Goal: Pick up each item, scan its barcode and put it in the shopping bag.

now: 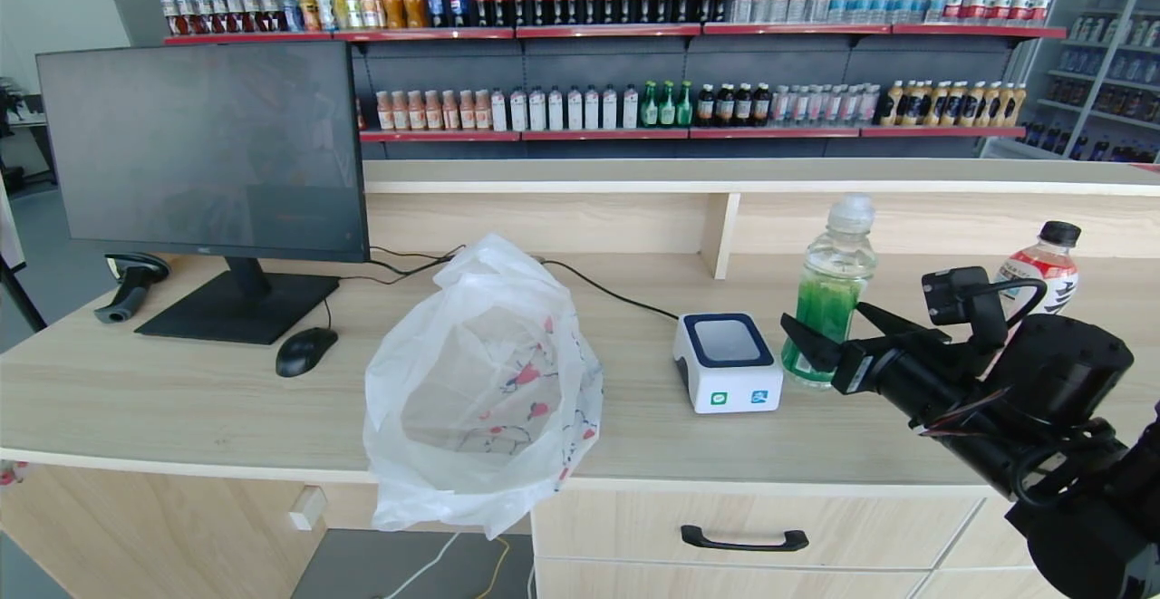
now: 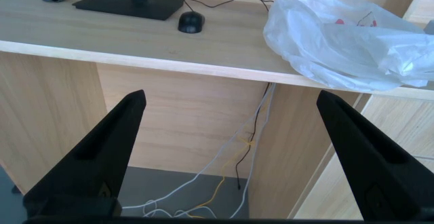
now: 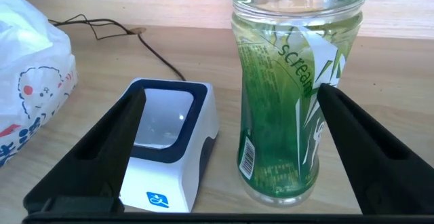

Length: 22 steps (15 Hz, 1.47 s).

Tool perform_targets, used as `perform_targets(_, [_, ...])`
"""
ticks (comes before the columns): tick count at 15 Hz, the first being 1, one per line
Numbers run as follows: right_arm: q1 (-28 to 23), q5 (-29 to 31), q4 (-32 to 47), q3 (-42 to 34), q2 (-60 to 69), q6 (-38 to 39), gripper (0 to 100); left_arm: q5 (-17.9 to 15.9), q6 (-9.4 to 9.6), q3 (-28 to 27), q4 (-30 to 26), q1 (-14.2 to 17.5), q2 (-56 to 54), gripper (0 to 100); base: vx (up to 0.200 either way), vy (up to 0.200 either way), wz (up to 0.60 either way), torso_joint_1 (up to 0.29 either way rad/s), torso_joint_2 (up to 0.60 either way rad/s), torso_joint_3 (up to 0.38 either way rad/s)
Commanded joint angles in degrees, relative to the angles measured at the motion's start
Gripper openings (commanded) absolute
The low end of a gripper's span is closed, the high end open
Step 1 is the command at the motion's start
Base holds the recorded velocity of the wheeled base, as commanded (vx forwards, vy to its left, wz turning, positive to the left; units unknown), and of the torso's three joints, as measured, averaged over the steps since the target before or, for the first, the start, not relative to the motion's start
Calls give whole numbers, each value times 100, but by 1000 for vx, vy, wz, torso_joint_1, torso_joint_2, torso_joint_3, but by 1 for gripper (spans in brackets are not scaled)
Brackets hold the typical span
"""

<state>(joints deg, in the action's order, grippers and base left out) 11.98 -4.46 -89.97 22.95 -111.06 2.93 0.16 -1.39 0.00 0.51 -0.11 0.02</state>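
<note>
A clear bottle with a green label (image 1: 829,295) stands upright on the counter just right of the white barcode scanner (image 1: 725,362). My right gripper (image 1: 826,318) is open and level with the bottle's lower half, close in front of it and not touching it. In the right wrist view the green bottle (image 3: 291,102) stands toward one finger of the right gripper (image 3: 232,98), with the scanner (image 3: 166,149) beside it. The white shopping bag (image 1: 485,381) sits open at the counter's front edge. A red-labelled bottle (image 1: 1042,273) stands further right. My left gripper (image 2: 230,163) is open, in front of the counter edge.
A monitor (image 1: 204,141), mouse (image 1: 305,350) and handheld scanner (image 1: 131,286) occupy the counter's left part. A cable runs from the barcode scanner behind the bag. A raised wooden ledge (image 1: 761,178) backs the counter. Cables (image 2: 237,163) hang under the counter.
</note>
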Motion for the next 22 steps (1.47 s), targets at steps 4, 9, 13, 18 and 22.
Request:
perform_targets(4, [41, -2, -3, -28, 5, 6, 100, 2, -2, 0, 2, 2, -2, 100, 0, 0, 0, 0, 0, 0])
perform_targets(9, [173, -2, -3, -28, -13, 15, 100, 2, -2, 0, 2, 2, -2, 100, 0, 0, 0, 0, 0, 0])
perform_targets(13, [305, -2, -3, -45, -4, 50, 100, 2, -2, 0, 2, 11, -2, 100, 0, 0, 0, 0, 0, 0])
perform_targets(18, [313, -2, -3, -133, 40, 50, 100, 2, -2, 0, 2, 2, -2, 100, 0, 0, 0, 0, 0, 0])
perform_targets(22, [524, -2, -3, -212, 102, 50, 100, 2, -2, 0, 2, 2, -2, 100, 0, 0, 0, 0, 0, 0])
